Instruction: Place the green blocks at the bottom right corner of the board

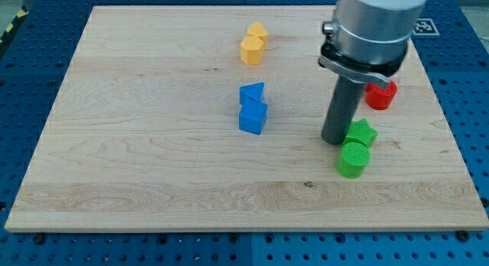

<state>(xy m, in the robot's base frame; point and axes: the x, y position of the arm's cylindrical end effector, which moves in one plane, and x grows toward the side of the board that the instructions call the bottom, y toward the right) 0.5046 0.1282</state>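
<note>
Two green blocks are the objects of the task. The green star-shaped block lies right of centre on the pale wooden tabletop, and the green cylindrical block sits just below it toward the view's bottom, the two touching or very nearly so. Together they form a short pair running top to bottom, slightly slanted. The bottom right corner of the tabletop lies from them toward the view's right and bottom, well apart from the pair, with bare wood between.

My tip stands on the tabletop at the left flank of the green star-shaped block, touching it or just beside it; I cannot tell which. It sits up and to the left of the green cylindrical block. The pair therefore lies from my tip toward the view's right and bottom, which is roughly the direction of the target corner. I judge that a push down and to the right would carry both, though the star may slip past the cylinder.

I have no hand that opens or closes: the arm ends in a plain dark rod, which holds nothing.

A red cylindrical block sits above the pair, partly hidden by my arm. Two blue blocks, touching, lie to my left near the centre. Two yellow-orange blocks, also touching, lie toward the view's top.
</note>
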